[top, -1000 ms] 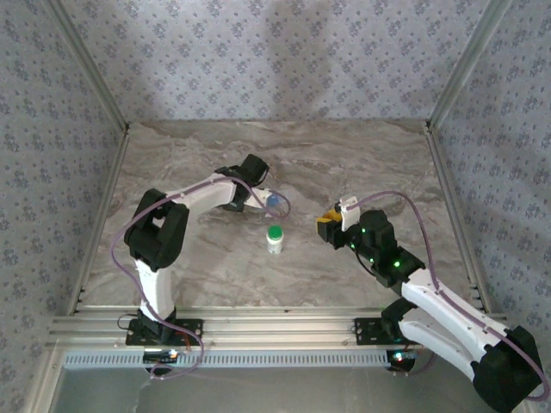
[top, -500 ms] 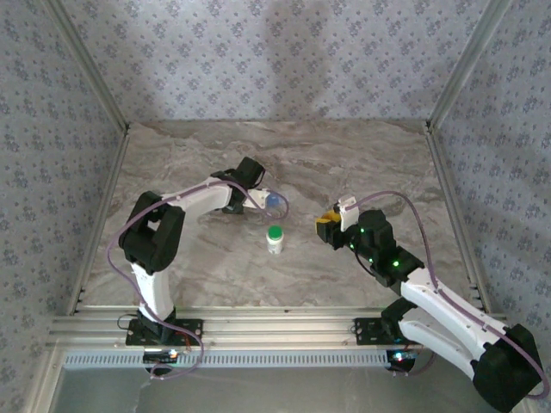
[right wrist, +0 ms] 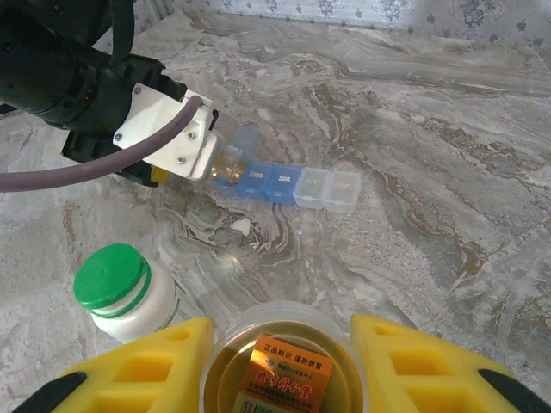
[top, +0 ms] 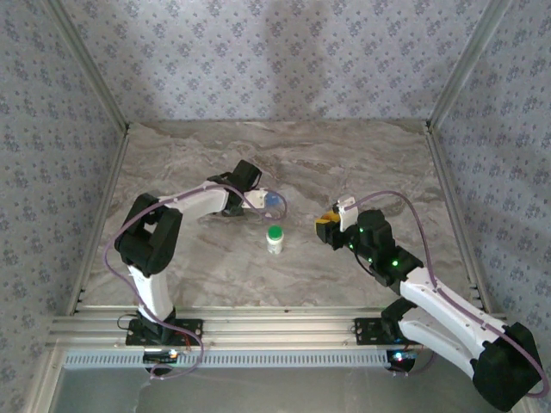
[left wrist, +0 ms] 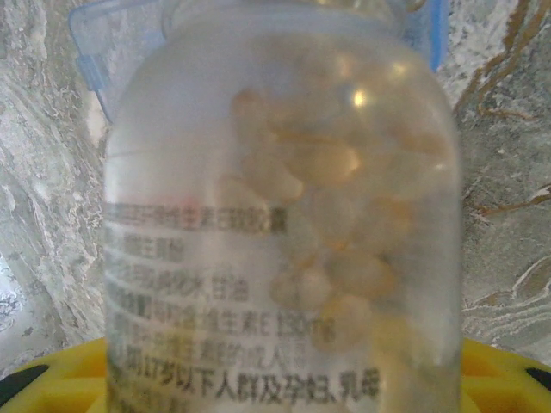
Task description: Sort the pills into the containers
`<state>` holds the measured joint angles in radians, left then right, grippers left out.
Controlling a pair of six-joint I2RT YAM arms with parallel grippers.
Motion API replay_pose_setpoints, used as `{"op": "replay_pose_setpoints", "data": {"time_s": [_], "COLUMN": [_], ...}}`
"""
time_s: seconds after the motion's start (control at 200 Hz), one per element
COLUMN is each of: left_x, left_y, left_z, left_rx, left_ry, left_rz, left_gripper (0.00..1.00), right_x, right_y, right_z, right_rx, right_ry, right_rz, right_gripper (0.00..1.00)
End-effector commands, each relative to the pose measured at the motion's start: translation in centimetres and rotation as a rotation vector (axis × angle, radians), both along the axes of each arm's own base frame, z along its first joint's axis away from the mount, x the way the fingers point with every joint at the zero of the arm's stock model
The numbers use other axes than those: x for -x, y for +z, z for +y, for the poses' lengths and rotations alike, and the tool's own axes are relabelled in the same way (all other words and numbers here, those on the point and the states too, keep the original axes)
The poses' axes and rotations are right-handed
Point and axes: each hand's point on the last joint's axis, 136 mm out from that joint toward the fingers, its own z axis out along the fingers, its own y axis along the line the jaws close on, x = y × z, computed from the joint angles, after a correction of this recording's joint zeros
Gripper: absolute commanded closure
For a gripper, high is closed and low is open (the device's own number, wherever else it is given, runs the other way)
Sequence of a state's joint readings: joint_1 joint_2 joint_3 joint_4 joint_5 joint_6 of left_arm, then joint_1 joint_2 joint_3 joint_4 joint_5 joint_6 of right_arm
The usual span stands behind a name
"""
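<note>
Step in hand: pouring stage, judged from the tipped bottle; capsules going from bottle to weekly pill organizer (right wrist: 293, 184).
Landmark: weekly pill organizer, lying flat on the marble tabletop (top: 370, 163); blue compartments at one end, clear compartments at the other.
Left claw (top: 261, 199): closed around the clear capsule bottle (left wrist: 284, 215), with yellow pads (left wrist: 504, 366) against the bottle body.
Clear capsule bottle: tilted well over, mouth directly above the blue end of the organizer, where a blue lid stands open beyond the mouth.
Capsules (left wrist: 318, 163): pale yellow softgels, bunched toward the mouth end of the bottle; cannot tell whether any are dropping or already in a compartment.
Right claw (top: 327, 225): gripping the orange-label bottle (right wrist: 277, 366) between yellow fingers, held upright, well apart from the organizer on its clear-end side.
Green-capped bottle (right wrist: 119, 291): upright on the tabletop, near the organizer on the arm-base side, cap on, ungripped.
Progress: early by estimate; two further bottles not yet dispensed.
Next move, requirement: fine wrist roll of the left arm to release a small count per compartment, then a short shift along the organizer row toward the clear end.
Caution: excess tilt likely to spill many capsules at once; organizer light and unclamped, so avoid contact with the bottle neck.
</note>
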<state>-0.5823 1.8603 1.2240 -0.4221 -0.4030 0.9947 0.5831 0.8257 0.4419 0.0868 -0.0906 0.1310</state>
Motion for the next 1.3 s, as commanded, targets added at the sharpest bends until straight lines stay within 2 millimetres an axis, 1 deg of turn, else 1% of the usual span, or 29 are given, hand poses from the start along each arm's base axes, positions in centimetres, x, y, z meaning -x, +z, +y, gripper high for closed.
{"op": "replay_pose_setpoints", "data": {"time_s": [0.0,0.37,0.93,1.294], "left_x": [0.5,0.8,0.9,1.0], "left_y": [0.1,0.6,0.9,1.3], "left_z": [0.1,0.0,0.9,1.0], "left_rx": [0.041,0.089,0.113,0.147], "left_ry": [0.02,0.037,0.066,0.082], "left_rz": [0.003,-0.026,-0.047,-0.058], "left_gripper": [0.8,0.8,0.81,0.81], "right_x": [-0.1,-0.1,-0.2,-0.3], "right_y": [1.0,1.0,0.7,0.6], "right_z": [0.3,0.2,0.3,0.4], "right_rx": [-0.008,0.0,0.008,0.009], "right_ry": [0.012,0.007,0.007,0.01], "right_rz": [-0.027,-0.029,-0.023,-0.019], "right_gripper": [0.87,0.87,0.87,0.87]}}
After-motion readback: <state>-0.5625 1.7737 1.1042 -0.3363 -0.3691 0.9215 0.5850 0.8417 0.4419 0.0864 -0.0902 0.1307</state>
